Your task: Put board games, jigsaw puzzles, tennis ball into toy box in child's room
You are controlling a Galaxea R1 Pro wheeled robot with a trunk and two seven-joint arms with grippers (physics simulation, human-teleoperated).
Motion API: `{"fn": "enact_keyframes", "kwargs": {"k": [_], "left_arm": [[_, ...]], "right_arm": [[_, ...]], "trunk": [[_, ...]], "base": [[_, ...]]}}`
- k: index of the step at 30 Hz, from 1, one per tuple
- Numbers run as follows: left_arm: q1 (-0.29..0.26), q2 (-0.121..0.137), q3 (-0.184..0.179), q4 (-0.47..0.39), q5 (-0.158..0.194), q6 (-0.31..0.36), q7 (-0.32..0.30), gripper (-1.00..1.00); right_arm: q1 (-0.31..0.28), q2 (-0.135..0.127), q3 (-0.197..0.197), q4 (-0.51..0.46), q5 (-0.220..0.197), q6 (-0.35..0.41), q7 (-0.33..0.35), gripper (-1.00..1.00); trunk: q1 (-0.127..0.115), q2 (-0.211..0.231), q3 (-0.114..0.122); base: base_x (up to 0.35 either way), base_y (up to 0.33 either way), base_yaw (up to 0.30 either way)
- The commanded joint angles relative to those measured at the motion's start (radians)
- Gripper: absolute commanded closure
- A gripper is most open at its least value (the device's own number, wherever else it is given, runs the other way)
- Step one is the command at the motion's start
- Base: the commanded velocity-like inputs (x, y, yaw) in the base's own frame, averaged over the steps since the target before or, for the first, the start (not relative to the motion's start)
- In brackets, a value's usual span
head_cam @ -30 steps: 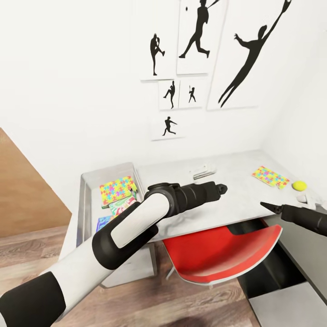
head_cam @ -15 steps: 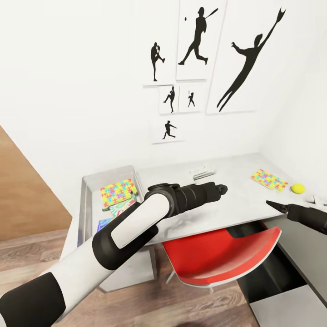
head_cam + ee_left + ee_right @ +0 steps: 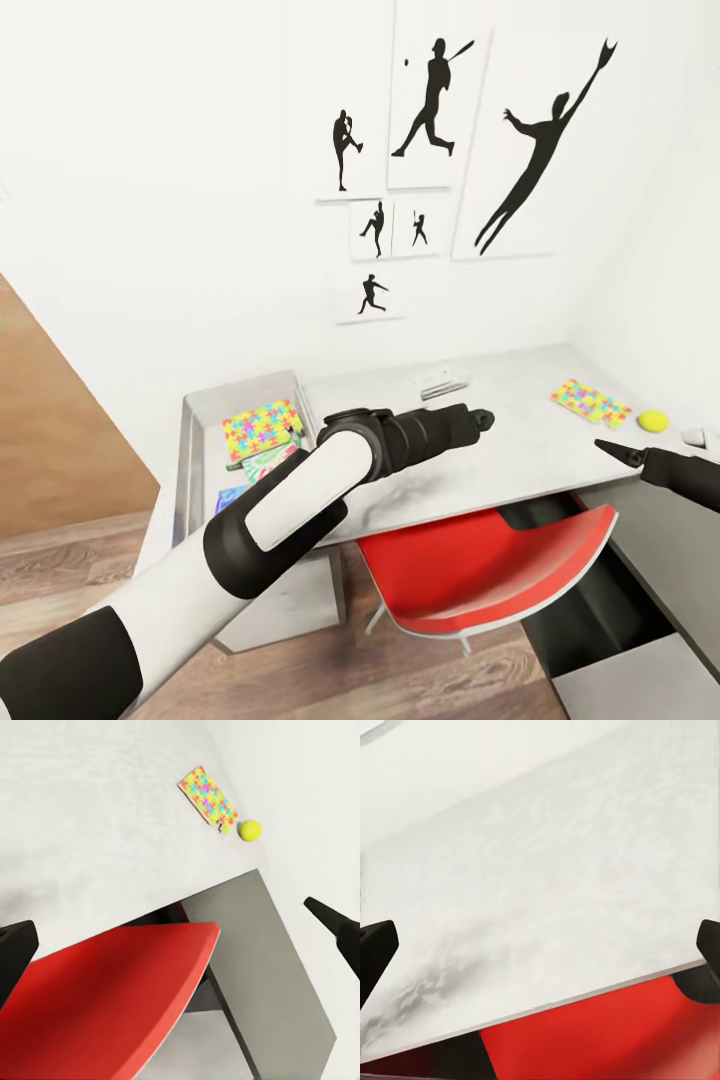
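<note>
The grey toy box (image 3: 192, 430) sits at the left end of the table (image 3: 520, 440). It holds a jigsaw puzzle (image 3: 262, 428), a green-and-white board game (image 3: 268, 462) and a blue board game (image 3: 230, 497). A second jigsaw puzzle (image 3: 590, 402) (image 3: 208, 796) lies at the table's right end, with the tennis ball (image 3: 653, 420) (image 3: 250, 830) just beside it. My left arm reaches over the table's middle; my left gripper (image 3: 171, 915) is open and empty above the front edge. My right gripper (image 3: 612, 452) (image 3: 542, 934) is open and empty, near the front edge, short of the ball. The bed is out of view.
A red chair (image 3: 490, 575) is tucked under the table's front edge below both grippers. A small white object (image 3: 443, 381) lies near the wall, and another (image 3: 693, 436) lies right of the ball. Sports silhouette pictures (image 3: 430, 170) hang on the wall. A wood floor (image 3: 60, 560) lies to the left.
The head view has shifted a little, so the wall pictures sit lower. My right gripper has moved slightly right along the table's front edge, nearer the ball. The left arm has held its pose.
</note>
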Motion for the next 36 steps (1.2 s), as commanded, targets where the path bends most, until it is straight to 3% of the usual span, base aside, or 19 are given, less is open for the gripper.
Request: {"fn": "enact_keyframes", "kwargs": {"k": [1,25,36], "left_arm": [[0.002,0.0,0.001,0.001,0.0,0.004,0.006,-1.0],[0.014,0.0,0.005,0.009,-0.036,0.003,0.011,-1.0],[0.015,-0.001,0.004,0.01,-0.072,0.004,0.008,-1.0]], "right_arm": [[-0.002,0.0,-0.002,0.004,0.007,0.004,0.007,-1.0],[-0.005,0.012,0.001,0.033,0.035,-0.009,0.005,-1.0],[0.002,0.016,-0.004,0.035,0.05,-0.089,0.007,-1.0]], "trunk": [[0.001,-0.002,0.0],[0.001,-0.002,0.026],[0.001,-0.002,0.028]], "base": [[0.0,0.0,0.0],[0.015,-0.028,0.0],[0.138,-0.214,0.0]]}}
